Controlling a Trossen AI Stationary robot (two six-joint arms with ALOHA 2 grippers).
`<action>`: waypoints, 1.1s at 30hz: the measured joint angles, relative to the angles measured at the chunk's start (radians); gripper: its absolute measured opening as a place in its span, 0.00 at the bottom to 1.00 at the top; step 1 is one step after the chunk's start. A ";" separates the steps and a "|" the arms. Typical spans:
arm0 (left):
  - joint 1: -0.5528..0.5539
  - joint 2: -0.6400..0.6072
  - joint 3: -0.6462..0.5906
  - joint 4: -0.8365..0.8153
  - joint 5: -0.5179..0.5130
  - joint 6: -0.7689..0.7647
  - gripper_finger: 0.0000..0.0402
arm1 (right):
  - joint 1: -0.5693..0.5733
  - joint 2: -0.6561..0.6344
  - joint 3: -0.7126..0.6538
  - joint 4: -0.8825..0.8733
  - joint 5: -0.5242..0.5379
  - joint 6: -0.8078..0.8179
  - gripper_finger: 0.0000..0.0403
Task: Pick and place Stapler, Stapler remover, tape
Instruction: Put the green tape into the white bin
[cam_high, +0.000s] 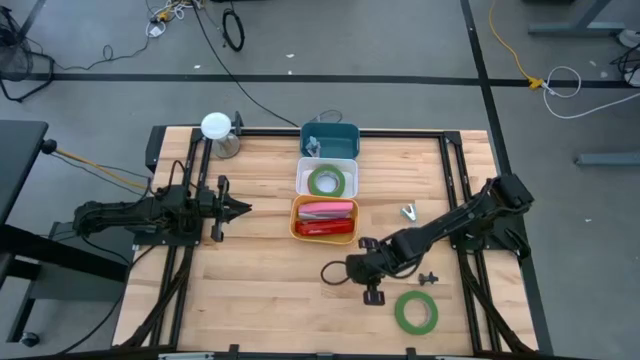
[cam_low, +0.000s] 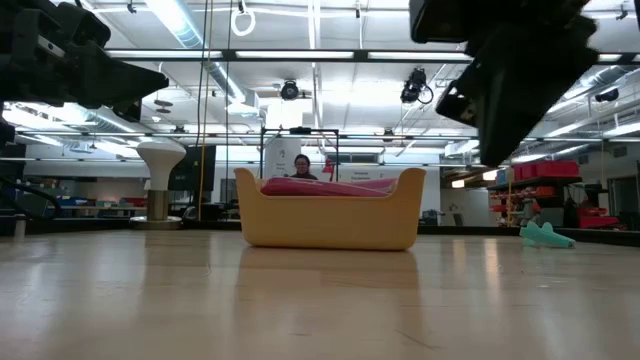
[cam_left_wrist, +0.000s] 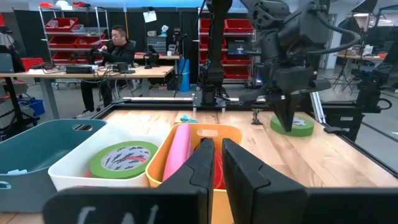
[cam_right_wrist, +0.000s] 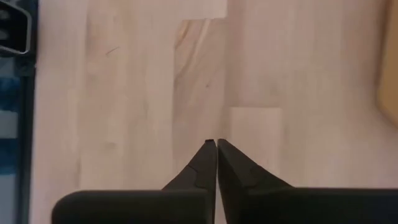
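High view first: three bins line up down the middle of the wooden table (cam_high: 260, 290). The teal bin (cam_high: 330, 138) sits farthest, the white bin (cam_high: 327, 177) comes next with a green tape roll (cam_high: 327, 181) lying flat inside, and the orange bin (cam_high: 325, 219) is nearest, holding a pink item and a red one side by side; which is the stapler I cannot tell. A second green tape roll (cam_high: 416, 312) lies flat on the table at the near right, out in the open. A small metal clip-like piece (cam_high: 409, 212) rests on the table right of the orange bin.

Right gripper (cam_high: 361, 275) hangs over bare wood, just near of the orange bin and left of the loose roll, fingers pinched together and grasping nothing; its wrist view shows the two tips (cam_right_wrist: 216, 144) meeting above plain boards. Left gripper (cam_high: 245, 208) waits on the left side, pointing toward the bins, fingers clenched close with nothing between them (cam_left_wrist: 214, 162).

From table height, the orange bin (cam_low: 330, 220) stands centre with the pink item peeking over its rim. A white-topped stand (cam_high: 217, 128) sits at the far left corner. A person (cam_left_wrist: 115, 50) sits at a desk beyond the table.
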 joint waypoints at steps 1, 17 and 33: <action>0.000 0.000 0.000 0.000 0.000 0.000 0.09 | 0.009 0.000 0.000 0.000 0.002 0.015 0.04; 0.000 0.000 0.000 0.000 0.000 0.000 0.09 | 0.106 -0.057 0.000 -0.219 0.003 -0.022 0.25; 0.000 0.000 0.000 0.000 0.000 0.000 0.09 | 0.304 -0.066 -0.033 -0.266 0.003 -0.177 0.58</action>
